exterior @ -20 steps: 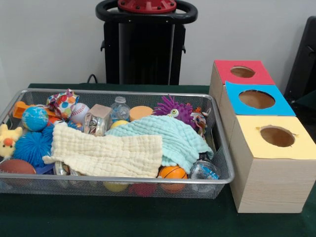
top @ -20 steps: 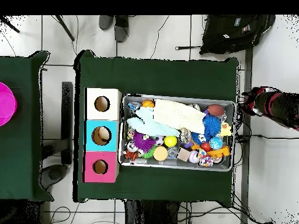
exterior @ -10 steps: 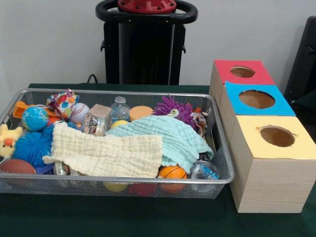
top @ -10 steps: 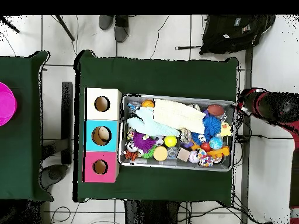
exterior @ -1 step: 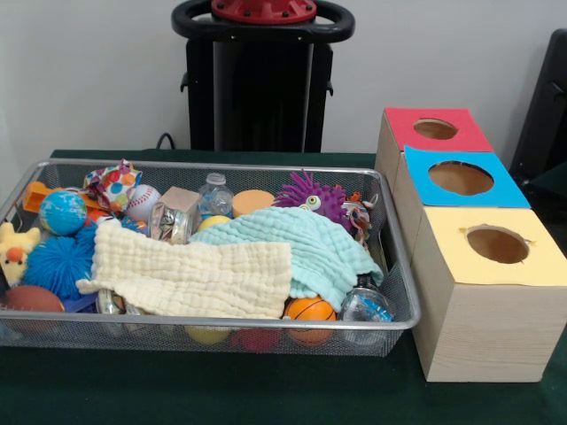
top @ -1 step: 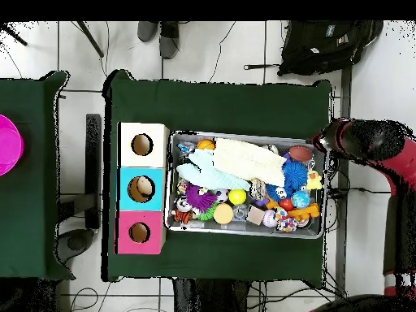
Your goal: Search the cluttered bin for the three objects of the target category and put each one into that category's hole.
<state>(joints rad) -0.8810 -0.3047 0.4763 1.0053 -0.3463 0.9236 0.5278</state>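
Note:
A wire mesh bin [exterior @ -1 step: 213,323] holds a heap of toys. A cream cloth [exterior @ -1 step: 190,274] and a mint cloth [exterior @ -1 step: 301,243] cover the middle. Around them lie a globe ball [exterior @ -1 step: 62,212], a baseball [exterior @ -1 step: 142,202], a blue spiky ball [exterior @ -1 step: 55,264], an orange basketball [exterior @ -1 step: 310,310] and a purple spiky toy [exterior @ -1 step: 312,195]. Beside the bin stand a red-topped box [exterior @ -1 step: 434,131], a blue-topped box [exterior @ -1 step: 461,179] and a yellow-topped box [exterior @ -1 step: 496,246], each with a round hole. In the overhead view the red and black arm [top @ -1 step: 370,145] reaches in from the right, and my gripper [top @ -1 step: 327,140] is over the bin's [top @ -1 step: 248,136] right end.
A plush chick [exterior @ -1 step: 13,252], a wooden block [exterior @ -1 step: 182,199], a clear bottle [exterior @ -1 step: 213,195] and a brown football [exterior @ -1 step: 27,299] crowd the bin. A black backpack [top @ -1 step: 325,45] lies on the floor. A second green table with a pink dish [top @ -1 step: 8,145] stands to the left.
In the overhead view the arm has swung further in from the right edge toward the bin's right end. The bin's contents have not moved.

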